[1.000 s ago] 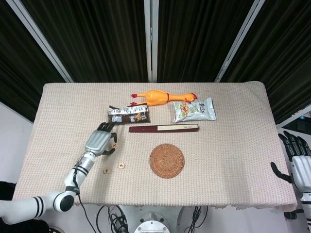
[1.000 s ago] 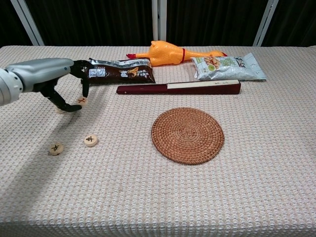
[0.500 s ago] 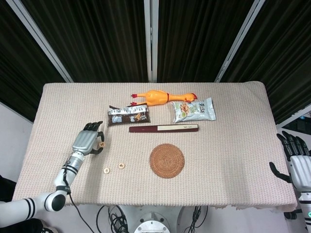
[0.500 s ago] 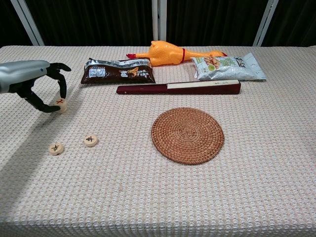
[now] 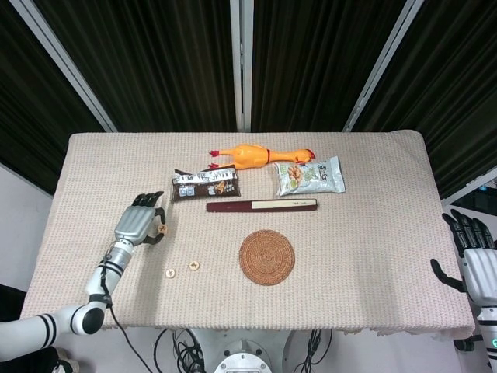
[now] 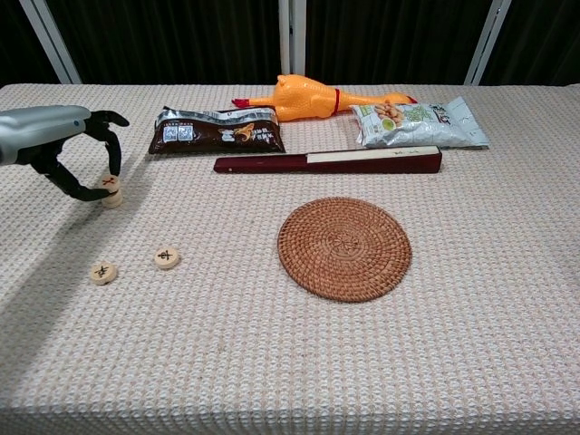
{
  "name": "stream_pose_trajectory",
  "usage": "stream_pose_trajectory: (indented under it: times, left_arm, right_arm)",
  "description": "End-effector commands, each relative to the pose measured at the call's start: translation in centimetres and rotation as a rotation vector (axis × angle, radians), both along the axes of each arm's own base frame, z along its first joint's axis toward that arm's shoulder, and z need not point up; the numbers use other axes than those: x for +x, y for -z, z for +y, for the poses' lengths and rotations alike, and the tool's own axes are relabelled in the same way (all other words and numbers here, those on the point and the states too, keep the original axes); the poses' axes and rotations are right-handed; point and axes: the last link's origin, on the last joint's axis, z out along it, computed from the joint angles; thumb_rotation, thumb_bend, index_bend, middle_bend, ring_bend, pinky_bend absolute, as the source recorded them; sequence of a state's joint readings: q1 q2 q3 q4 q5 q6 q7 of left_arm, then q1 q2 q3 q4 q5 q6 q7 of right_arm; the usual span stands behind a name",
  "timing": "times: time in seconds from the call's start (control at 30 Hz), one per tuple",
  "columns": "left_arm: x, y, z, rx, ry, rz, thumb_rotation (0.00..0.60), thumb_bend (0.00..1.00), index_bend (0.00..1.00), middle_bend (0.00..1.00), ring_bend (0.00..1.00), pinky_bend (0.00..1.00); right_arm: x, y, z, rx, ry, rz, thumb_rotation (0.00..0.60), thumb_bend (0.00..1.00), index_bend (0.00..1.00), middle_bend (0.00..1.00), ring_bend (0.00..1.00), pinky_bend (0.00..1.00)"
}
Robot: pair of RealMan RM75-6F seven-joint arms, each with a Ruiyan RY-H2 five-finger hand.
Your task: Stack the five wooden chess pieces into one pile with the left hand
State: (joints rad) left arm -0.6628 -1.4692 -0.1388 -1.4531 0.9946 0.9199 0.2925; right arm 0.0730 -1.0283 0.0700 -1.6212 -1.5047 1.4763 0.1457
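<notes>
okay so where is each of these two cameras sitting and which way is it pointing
Head view: high above the near edge, looking steeply down on the whole table; shows the left hand with its arm, and the right hand off the right edge.
Chest view: low at the near edge, facing across the cloth to the dark curtain; only the left hand shows.
Shared: the left hand over a chess piece, two loose pieces, the woven mat.

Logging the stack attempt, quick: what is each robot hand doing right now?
Left robot hand: pinching a wooden chess piece over the small pile.
Right robot hand: open, holding nothing, off the table edge.
</notes>
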Motion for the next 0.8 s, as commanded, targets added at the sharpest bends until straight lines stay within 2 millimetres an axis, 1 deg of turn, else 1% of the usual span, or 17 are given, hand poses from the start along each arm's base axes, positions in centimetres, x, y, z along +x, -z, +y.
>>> stream_pose_trajectory:
  times: [0.03, 0.3, 0.53, 0.8]
  left_arm:
    - [-0.08, -0.01, 0.01, -0.003, -0.002, 0.001, 0.600, 0.31, 0.49, 0.02, 0.00, 0.00]
    - [-0.28, 0.28, -0.12, -0.015, -0.009, -0.003, 0.600, 0.31, 0.48, 0.02, 0.00, 0.00]
    - [-0.27, 0.34, -0.13, -0.017, -0.008, -0.010, 0.600, 0.31, 0.41, 0.02, 0.00, 0.00]
    - [-0.04, -0.17, -0.53, -0.014, 0.003, -0.007, 0.600, 0.31, 0.40, 0.02, 0.00, 0.00]
  right_arm:
    - [0.02, 0.03, 0.00, -0.001, 0.000, 0.000, 0.600, 0.28, 0.00, 0.00, 0.00, 0.00]
    - [0.00, 0.04, -0.03, -0.003, 0.001, 0.001, 0.600, 0.28, 0.00, 0.00, 0.00, 0.00]
    - [0.06, -0.01, 0.09, -0.006, -0.003, 0.000, 0.600, 0.28, 0.00, 0.00, 0.00, 0.00]
    - [0.04, 0.00, 0.09, -0.008, 0.000, -0.001, 0.600, 0.28, 0.00, 0.00, 0.00, 0.00]
